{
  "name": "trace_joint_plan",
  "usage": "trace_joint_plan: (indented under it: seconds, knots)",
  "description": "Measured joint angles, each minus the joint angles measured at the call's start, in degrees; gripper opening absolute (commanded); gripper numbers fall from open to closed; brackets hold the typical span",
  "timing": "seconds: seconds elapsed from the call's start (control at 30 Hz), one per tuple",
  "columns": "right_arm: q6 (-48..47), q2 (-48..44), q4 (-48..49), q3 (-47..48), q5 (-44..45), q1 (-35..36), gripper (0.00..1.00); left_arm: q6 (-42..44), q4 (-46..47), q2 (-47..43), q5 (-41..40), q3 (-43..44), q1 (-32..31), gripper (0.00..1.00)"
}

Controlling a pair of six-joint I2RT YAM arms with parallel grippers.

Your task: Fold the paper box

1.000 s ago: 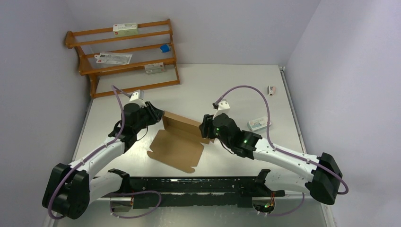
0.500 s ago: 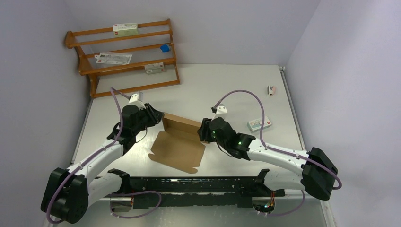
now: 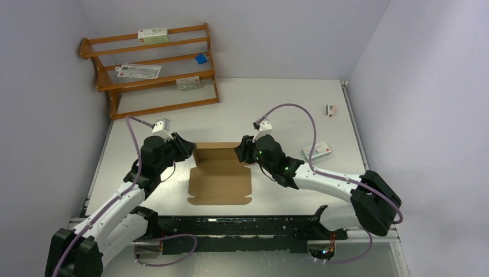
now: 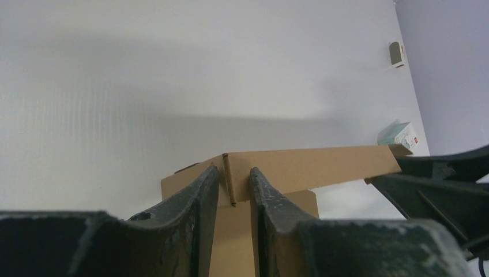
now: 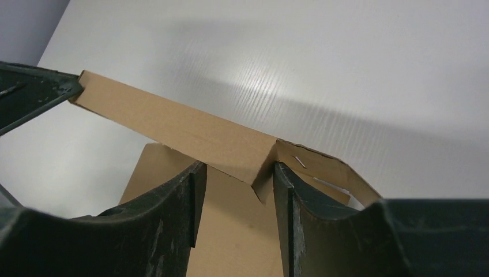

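Swung square since a second ago: paper box (image 3: 220, 179), laid between the claws, far wall raised. Left claw (image 3: 190, 151) narrowly, right claw (image 3: 237, 154) wider, each open astride a wall end.

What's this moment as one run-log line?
paper box: back wall upright, rest flat | left pincer: astride wall's left end | right pincer: astride right end

paper box (image 3: 220, 179) swung round, now lying square
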Motion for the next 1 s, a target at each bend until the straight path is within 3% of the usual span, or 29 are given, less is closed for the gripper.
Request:
trace_joint_plan:
  seconds: [0.3,0.53,1.0]
  knots:
    - [2.2,4.2,6.7,0.7,-9.1,-6.2,0.61,0.0,-3.4,-2.7,-1.3,-0.2,0.0,0.31]
    - [8.1,3.8,9.1,0.7,-14.4,-8.9,0.62,0.1,-4.1,-3.5,-1.6,-0.2,0.0,0.29]
    - [15.6,4.2,10.0,-2.1,-12.8,-9.4,0.33,0.9,-4.7,-5.2,-2.1,-1.0,0.0,0.29]
